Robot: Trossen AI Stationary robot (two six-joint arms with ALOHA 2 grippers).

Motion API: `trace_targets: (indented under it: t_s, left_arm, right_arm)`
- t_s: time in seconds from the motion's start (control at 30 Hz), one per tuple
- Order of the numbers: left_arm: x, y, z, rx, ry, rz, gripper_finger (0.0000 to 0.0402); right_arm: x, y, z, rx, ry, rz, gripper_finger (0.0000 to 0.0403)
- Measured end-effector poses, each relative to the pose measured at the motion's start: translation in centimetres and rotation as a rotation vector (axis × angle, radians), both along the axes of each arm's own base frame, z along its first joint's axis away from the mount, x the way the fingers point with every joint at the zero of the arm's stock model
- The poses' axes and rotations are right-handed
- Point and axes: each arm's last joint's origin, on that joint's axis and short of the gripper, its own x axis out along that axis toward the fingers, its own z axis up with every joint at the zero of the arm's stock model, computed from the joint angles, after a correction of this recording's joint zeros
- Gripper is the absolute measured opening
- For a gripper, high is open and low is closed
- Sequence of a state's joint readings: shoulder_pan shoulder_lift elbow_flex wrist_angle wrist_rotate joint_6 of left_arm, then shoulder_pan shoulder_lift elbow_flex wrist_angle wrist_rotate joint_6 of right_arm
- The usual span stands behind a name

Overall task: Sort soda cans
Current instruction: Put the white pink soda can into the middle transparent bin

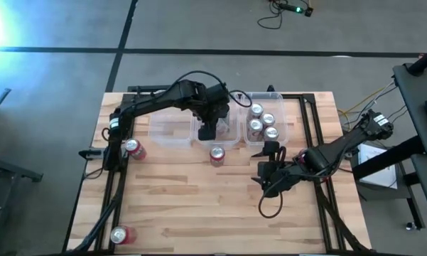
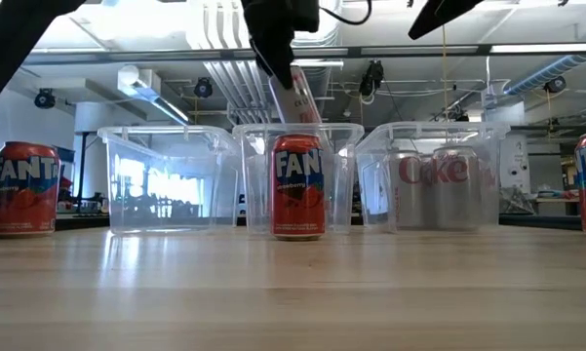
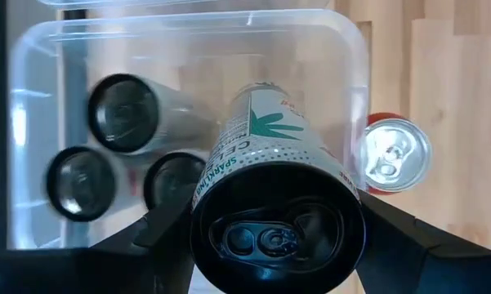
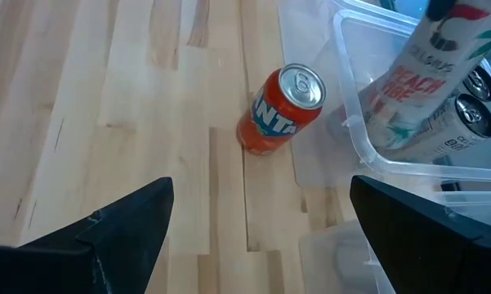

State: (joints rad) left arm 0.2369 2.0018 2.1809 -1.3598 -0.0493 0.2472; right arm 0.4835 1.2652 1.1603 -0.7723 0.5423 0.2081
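Observation:
My left gripper (image 1: pixel 208 126) is shut on a white can with a black top (image 3: pixel 270 155) above the middle clear bin (image 1: pixel 227 139). That bin holds three black-topped cans (image 3: pixel 118 114). The right bin (image 1: pixel 290 126) holds several silver cans (image 2: pixel 434 185). Red Fanta cans stand upright on the table: one just in front of the middle bin (image 1: pixel 217 155), one at the left (image 1: pixel 133 148), and one at the near left corner (image 1: pixel 121 235). My right gripper (image 1: pixel 265 163) is open and empty to the right of the middle red can, which also shows in the right wrist view (image 4: pixel 282 110). My left gripper pinches the white can between its two fingers (image 3: pixel 151 237), on the can's opposite sides near its black top end (image 3: pixel 211 189). The fingers come from above, pointing down. The can hangs tilted below them (image 2: pixel 294 93), bottom end down, at about the height of the middle bin's rim.
The left clear bin (image 1: pixel 170 131) stands beside the middle one at the table's far side. Black rails run along the table's left and right edges (image 1: pixel 314 135). Bare wood lies across the near half of the table (image 1: pixel 199 206).

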Motion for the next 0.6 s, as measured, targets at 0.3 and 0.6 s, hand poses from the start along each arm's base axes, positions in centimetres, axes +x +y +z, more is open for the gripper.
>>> trace_targets:
  t_s: [0.3, 0.6]
  left_arm:
    - [1.0, 0.5, -2.0, 0.011, -0.031, -0.007, 0.0241]
    - [1.4, 1.1, -4.6, 0.001, -0.011, 0.008, 0.0242]
  right_arm:
    - [0.0, 0.0, 0.0, 0.012, -0.010, -0.011, 0.0368]
    - [0.2, 0.1, 0.1, 0.025, -0.031, -0.015, 0.0368]
